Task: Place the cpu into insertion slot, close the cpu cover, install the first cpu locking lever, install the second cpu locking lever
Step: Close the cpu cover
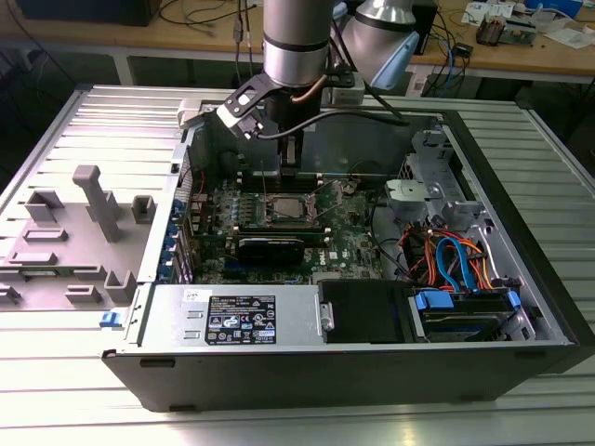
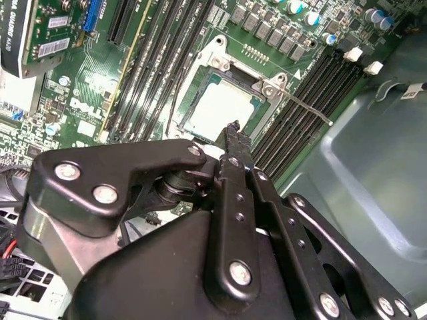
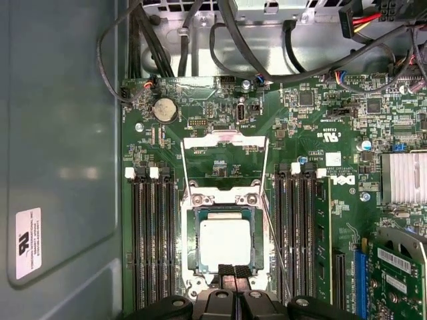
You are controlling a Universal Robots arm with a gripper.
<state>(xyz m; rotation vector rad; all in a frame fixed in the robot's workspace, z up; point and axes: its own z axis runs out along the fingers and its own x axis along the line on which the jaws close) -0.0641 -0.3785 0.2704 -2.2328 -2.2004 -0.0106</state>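
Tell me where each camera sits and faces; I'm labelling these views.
Exterior view: off the arm, looking down into the open case; shows the arm.
First wrist view: on the wrist, facing straight down at the cpu; shows the fingers.
Second wrist view: on the wrist, slanting past the gripper toward the cpu.
All share the cpu.

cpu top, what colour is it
The cpu has a plain pale silver-grey metal top, no pattern; it shows best in the first wrist view.
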